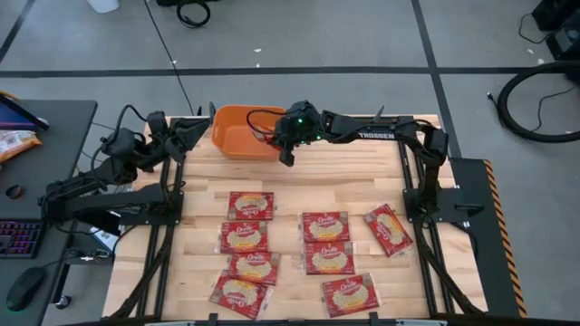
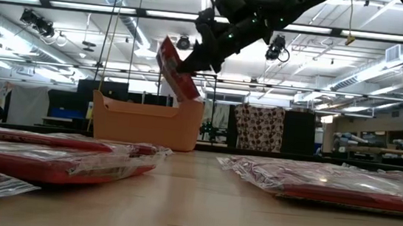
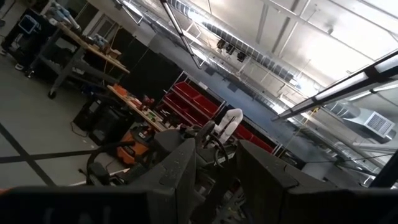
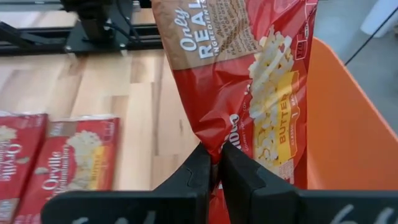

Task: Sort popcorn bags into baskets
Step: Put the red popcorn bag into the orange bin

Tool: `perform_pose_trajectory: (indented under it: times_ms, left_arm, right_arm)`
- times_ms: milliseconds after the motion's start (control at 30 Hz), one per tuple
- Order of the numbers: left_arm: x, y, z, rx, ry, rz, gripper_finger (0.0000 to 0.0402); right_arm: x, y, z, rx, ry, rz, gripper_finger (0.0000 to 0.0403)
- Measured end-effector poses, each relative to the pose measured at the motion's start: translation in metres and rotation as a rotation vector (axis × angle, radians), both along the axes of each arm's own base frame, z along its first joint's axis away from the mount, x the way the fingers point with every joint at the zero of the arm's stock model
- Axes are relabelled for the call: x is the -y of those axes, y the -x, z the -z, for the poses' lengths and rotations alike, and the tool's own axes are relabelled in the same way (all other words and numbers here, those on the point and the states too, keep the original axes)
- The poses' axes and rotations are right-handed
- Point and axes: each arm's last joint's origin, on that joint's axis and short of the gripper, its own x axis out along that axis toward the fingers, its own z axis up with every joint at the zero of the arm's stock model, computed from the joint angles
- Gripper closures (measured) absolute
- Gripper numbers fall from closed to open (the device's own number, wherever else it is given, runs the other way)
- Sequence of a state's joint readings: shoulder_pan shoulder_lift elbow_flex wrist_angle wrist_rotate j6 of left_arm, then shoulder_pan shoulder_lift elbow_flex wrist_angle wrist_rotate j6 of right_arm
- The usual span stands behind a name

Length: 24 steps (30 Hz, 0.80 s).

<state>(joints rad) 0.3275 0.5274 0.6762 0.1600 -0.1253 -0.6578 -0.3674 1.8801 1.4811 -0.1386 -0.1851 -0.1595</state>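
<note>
I am working over a pale wooden table (image 1: 290, 195) in a lit workshop, my right gripper (image 4: 214, 171) pinching a red popcorn bag (image 4: 249, 81) above the orange basket's (image 1: 237, 133) edge.

Your two arms are dark, near-black throughout, built of slim tubular links joined by bulkier rounded joint housings; the right arm (image 1: 381, 129) carries white "TROSSEN" lettering along its forearm link; a small green light glows on its wrist housing, seen in both the high and low views; thin black cables loop loosely beside that wrist and run along both arms. The left arm (image 1: 118, 163) shows the same matte black finish; no lettering can be made out on it. The right gripper (image 4: 216, 163) has two flat, dark plastic fingers with angular, stepped edges; the left gripper (image 3: 217, 168) has matching broad dark fingers, smooth-faced and tapered at the tips.
</note>
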Motion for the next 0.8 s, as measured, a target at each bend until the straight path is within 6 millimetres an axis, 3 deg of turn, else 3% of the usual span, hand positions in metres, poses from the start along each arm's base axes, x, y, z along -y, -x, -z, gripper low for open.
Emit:
perform_pose_trajectory:
  times_ms: [200, 400, 467, 633, 800]
  left_arm:
    - [0.0, 0.0, 0.0, 0.0, 0.0, 0.0, 0.0278]
    - [0.0, 0.0, 0.0, 0.0, 0.0, -0.001, 0.0278]
    - [0.0, 0.0, 0.0, -0.001, 0.002, -0.005, 0.0278]
    - [-0.001, -0.001, 0.001, -0.008, 0.006, -0.01, 0.0278]
    - [-0.001, -0.003, 0.003, -0.028, 0.024, -0.006, 0.0278]
  right_arm:
    - [0.013, 0.005, -0.001, 0.009, 0.012, 0.038, 0.037]
    - [0.018, 0.001, -0.035, 0.147, 0.037, 0.068, 0.037]
    - [0.017, -0.002, -0.038, 0.168, 0.061, 0.083, 0.037]
    - [0.02, -0.011, -0.024, 0.154, 0.056, 0.151, 0.037]
    - [0.026, -0.024, 0.007, 0.124, 0.019, 0.203, 0.037]
